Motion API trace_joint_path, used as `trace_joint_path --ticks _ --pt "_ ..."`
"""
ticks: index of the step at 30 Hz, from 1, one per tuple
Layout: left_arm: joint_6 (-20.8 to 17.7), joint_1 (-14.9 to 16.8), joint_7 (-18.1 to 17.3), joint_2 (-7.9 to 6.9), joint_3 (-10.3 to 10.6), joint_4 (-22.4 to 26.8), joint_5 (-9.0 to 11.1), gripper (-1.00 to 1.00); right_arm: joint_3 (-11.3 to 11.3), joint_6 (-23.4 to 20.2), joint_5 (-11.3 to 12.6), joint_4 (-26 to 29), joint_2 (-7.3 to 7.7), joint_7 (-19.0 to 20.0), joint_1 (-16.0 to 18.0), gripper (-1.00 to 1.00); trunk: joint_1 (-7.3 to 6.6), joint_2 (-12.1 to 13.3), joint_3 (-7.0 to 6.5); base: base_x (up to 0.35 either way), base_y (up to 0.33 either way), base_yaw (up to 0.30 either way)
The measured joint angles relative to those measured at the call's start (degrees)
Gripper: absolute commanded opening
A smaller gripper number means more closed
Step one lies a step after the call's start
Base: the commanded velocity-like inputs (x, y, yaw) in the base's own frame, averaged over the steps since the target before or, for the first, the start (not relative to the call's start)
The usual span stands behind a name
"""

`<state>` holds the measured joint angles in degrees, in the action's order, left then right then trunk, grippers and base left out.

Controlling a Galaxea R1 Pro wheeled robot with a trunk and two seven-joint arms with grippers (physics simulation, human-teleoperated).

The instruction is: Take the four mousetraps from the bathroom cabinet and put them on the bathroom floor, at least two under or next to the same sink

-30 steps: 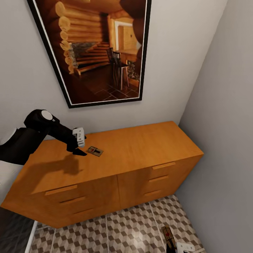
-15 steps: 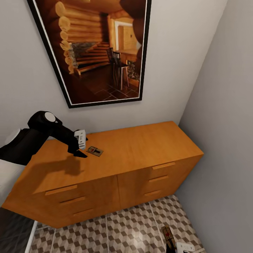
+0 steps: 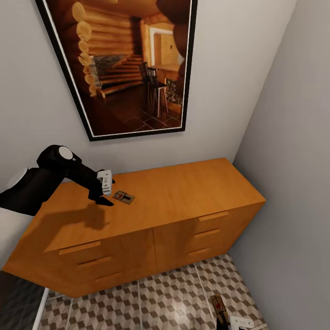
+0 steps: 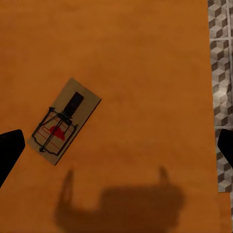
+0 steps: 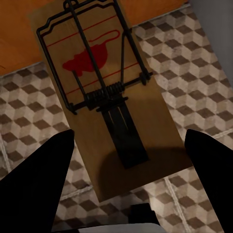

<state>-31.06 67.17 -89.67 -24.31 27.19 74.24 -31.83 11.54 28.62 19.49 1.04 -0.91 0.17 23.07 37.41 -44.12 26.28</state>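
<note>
One mousetrap (image 3: 123, 197) lies flat on the top of the orange-brown cabinet (image 3: 183, 192). My left gripper (image 3: 104, 200) hovers just beside it, open. In the left wrist view that mousetrap (image 4: 64, 121) sits near one finger, with the fingers (image 4: 9, 150) wide apart above the cabinet top (image 4: 145, 58). At the lower right, my right gripper (image 3: 229, 321) holds a second mousetrap (image 3: 219, 309) above the cube-patterned bathroom floor (image 3: 174, 298). In the right wrist view this mousetrap (image 5: 107, 97) spans the gap between the fingers (image 5: 36, 184), over the floor (image 5: 194, 63).
A large framed picture (image 3: 128, 68) hangs on the wall above the cabinet. A grey side wall (image 3: 293, 183) closes in on the right, right at the end of the cabinet. The drawers have wooden bar handles (image 3: 213, 215).
My left arm has shifted a little right, bringing the open gripper closer to the mousetrap on the cabinet. The right gripper and its mousetrap have stayed put.
</note>
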Motion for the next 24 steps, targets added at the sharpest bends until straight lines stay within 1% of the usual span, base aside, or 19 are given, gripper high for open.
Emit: trace_joint_path --ticks 5,8,15,24 --pt "0.0 0.0 0.0 -0.01 0.0 0.0 0.0 1.0 0.0 0.0 0.0 0.0 -0.1 0.0 0.0 -1.0 0.0 0.0 0.0 0.0 0.0 -0.024" --pt "0.0 0.0 0.0 -0.01 0.0 0.0 0.0 1.0 0.0 0.0 0.0 0.0 -0.12 0.0 0.0 -1.0 0.0 0.0 -0.01 0.0 0.0 -0.16" --pt "0.0 0.0 0.0 0.0 0.1 0.0 0.0 1.0 0.0 0.0 0.0 0.0 -0.13 0.0 0.0 -1.0 0.0 0.0 -0.15 0.0 0.008 -0.254" --pt "0.1 0.0 0.0 -0.06 0.1 0.1 0.0 1.0 0.0 0.0 0.0 0.0 -0.07 0.0 0.0 -1.0 0.0 0.0 -0.39 0.0 0.098 -0.28"
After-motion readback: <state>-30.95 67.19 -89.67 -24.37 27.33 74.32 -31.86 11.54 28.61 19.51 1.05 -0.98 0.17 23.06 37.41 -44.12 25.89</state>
